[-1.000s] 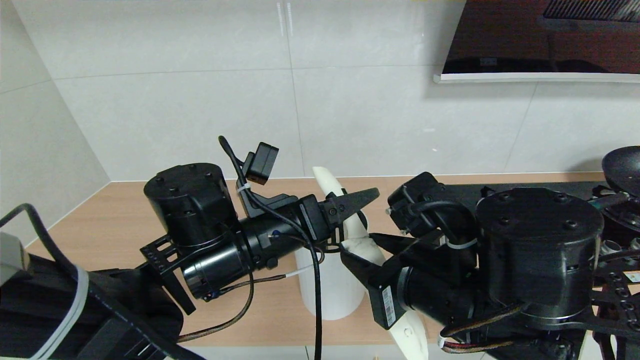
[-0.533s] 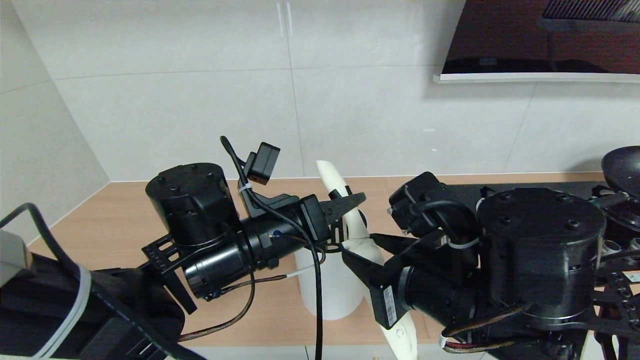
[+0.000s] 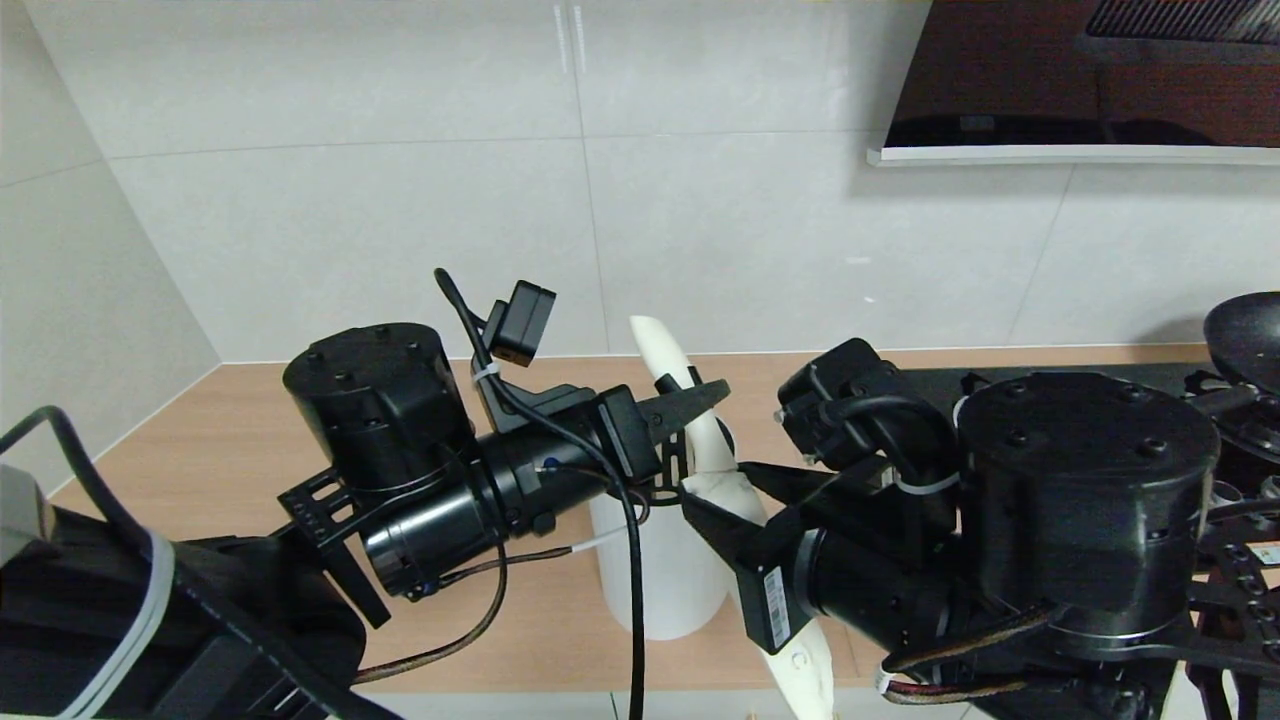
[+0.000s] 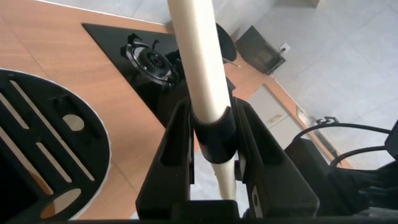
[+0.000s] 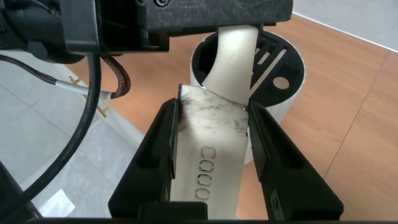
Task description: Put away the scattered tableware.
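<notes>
A white knife (image 3: 662,352) hangs tilted above a white cylindrical utensil holder (image 3: 660,590) on the wooden counter. My left gripper (image 3: 690,430) is shut on the knife's round handle (image 4: 199,68), with a finger on each side of it. My right gripper (image 3: 740,495) is shut on the wide, scuffed blade (image 5: 211,149), one finger at each edge. The blade end (image 3: 800,670) points down toward the counter's front edge. The holder's black slotted top (image 5: 280,81) lies just beyond the blade, below the left gripper (image 5: 186,25).
A black gas hob (image 4: 152,59) lies on the counter to the right of the holder, with a dark pan (image 3: 1245,340) at the far right. A range hood (image 3: 1080,90) hangs above it. Bare wooden counter (image 3: 230,440) stretches to the left.
The left gripper's fingers have closed onto the knife handle. The knife has swung slightly, its blade end shifting left, while the right gripper keeps hold of the blade.
</notes>
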Tool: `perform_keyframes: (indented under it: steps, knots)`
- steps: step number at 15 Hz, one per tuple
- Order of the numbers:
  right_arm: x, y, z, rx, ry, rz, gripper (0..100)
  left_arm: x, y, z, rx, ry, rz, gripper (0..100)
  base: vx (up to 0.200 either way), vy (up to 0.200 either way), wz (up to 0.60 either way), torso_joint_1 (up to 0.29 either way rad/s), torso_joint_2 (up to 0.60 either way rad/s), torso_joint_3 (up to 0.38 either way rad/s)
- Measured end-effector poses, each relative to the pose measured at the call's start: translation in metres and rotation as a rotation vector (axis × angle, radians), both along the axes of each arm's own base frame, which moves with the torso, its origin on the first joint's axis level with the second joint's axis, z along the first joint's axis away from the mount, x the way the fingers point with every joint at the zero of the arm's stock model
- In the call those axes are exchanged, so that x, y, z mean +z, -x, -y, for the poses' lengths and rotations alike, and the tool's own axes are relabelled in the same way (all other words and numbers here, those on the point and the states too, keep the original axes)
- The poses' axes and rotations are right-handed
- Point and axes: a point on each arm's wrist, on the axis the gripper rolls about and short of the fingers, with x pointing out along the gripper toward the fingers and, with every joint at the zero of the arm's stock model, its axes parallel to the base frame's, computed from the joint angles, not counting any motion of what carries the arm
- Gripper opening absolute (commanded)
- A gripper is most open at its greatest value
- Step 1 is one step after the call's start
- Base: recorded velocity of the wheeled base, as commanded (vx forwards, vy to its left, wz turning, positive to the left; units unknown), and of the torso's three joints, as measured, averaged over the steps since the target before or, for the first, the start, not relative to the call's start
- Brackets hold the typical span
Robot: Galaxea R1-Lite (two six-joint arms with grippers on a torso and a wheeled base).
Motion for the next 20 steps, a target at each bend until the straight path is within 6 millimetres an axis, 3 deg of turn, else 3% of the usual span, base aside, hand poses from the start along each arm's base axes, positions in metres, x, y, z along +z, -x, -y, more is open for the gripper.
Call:
perform_keyframes:
  steps: [1, 7, 10, 15, 20]
  knots:
    - [0.000, 0.000, 0.000, -0.001, -0.004, 0.001, 100, 0.000, 0.000, 0.000, 0.000, 0.000, 0.000, 0, 0.000, 0.000, 0.00, 0.000, 0.00, 0.000]
    - [0.006, 0.001, 0.002, -0.001, -0.035, 0.018, 100, 0.005, 0.002, -0.002, -0.001, 0.010, 0.016, 0, 0.000, 0.000, 0.00, 0.000, 0.00, 0.000]
    - [0.018, 0.003, 0.013, -0.014, -0.065, 0.042, 100, 0.019, 0.008, -0.009, 0.007, 0.029, 0.065, 0, 0.000, 0.000, 0.00, 0.000, 0.00, 0.000]
    - [0.042, -0.004, 0.044, -0.094, -0.117, 0.102, 100, 0.067, 0.025, -0.043, 0.092, 0.049, 0.311, 0, 0.000, 0.000, 0.00, 0.000, 0.00, 0.000]
    - [0.044, -0.007, 0.048, -0.109, -0.122, 0.108, 100, 0.088, 0.027, -0.069, 0.236, -0.092, 0.645, 0, 0.000, 0.000, 0.00, 0.000, 0.00, 0.000]
